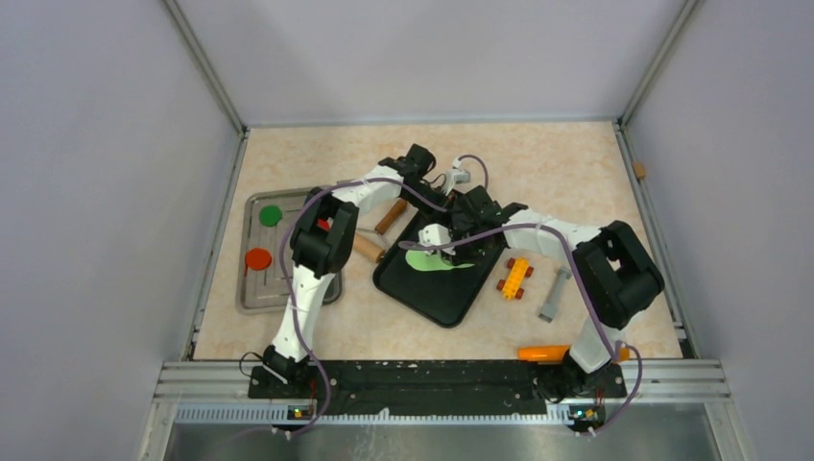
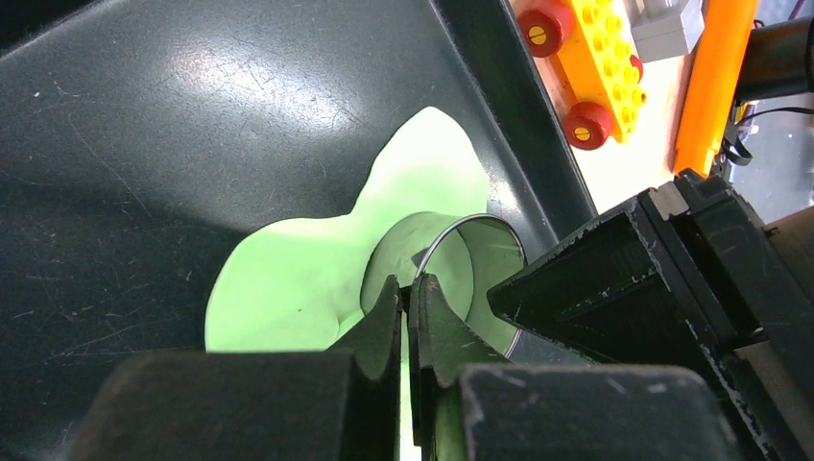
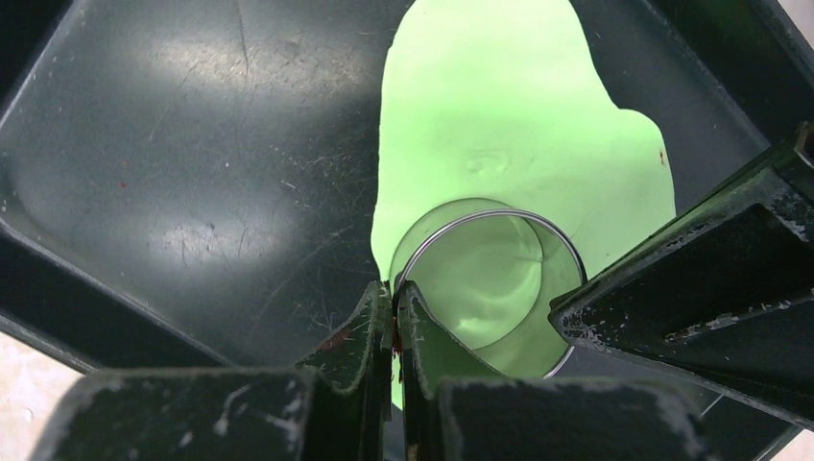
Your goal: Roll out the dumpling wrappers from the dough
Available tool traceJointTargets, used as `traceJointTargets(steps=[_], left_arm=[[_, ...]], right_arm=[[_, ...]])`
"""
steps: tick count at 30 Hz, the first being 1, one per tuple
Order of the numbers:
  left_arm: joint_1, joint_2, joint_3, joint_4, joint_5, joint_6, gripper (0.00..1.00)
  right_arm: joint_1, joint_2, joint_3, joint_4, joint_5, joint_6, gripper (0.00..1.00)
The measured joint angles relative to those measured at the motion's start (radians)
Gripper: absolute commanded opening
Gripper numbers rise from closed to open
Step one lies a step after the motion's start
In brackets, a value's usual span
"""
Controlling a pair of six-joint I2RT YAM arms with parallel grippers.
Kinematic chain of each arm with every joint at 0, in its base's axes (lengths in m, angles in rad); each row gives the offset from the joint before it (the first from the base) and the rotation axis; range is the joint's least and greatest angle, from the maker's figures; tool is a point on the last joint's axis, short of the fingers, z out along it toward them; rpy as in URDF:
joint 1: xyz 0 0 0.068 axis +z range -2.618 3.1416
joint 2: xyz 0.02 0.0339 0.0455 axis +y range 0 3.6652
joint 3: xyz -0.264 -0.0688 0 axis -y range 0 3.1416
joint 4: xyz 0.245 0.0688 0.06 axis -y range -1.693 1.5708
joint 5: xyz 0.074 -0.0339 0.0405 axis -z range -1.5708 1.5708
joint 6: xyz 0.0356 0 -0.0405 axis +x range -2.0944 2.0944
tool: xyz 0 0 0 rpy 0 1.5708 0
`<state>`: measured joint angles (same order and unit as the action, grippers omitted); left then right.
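Observation:
The dough (image 1: 422, 260) is a flattened lime-green sheet lying in the black tray (image 1: 437, 298). A metal ring cutter (image 2: 477, 227) stands on one end of it, with dough filling its inside. My left gripper (image 1: 461, 230) is shut on the ring's rim (image 2: 413, 285). My right gripper (image 1: 449, 247) is shut on the rim at another spot (image 3: 392, 290). The ring (image 3: 499, 219) and the dough (image 3: 499, 106) also show in the right wrist view. A green disc (image 1: 271, 215) lies on the grey metal tray (image 1: 251, 293).
A red disc (image 1: 257, 258) lies on the grey tray too. Wooden rollers (image 1: 389, 217) lie left of the black tray. A yellow toy car (image 1: 515, 278), a grey block (image 1: 554, 294) and an orange tool (image 1: 543, 352) lie to its right.

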<state>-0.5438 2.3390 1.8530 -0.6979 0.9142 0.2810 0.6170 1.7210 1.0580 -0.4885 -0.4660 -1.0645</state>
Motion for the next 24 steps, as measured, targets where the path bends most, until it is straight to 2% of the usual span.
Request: traceJointTargets(steps=[14, 24], left_arm=[[-0.014, 0.009, 0.026, -0.01, -0.014, -0.021, 0.0], [-0.021, 0.047, 0.095, -0.073, -0.012, -0.021, 0.0]], right_arm=[[0.075, 0.003, -0.005, 0.075, 0.145, 0.281, 0.0], [0.082, 0.031, 0.025, 0.083, 0.169, 0.455, 0.0]])
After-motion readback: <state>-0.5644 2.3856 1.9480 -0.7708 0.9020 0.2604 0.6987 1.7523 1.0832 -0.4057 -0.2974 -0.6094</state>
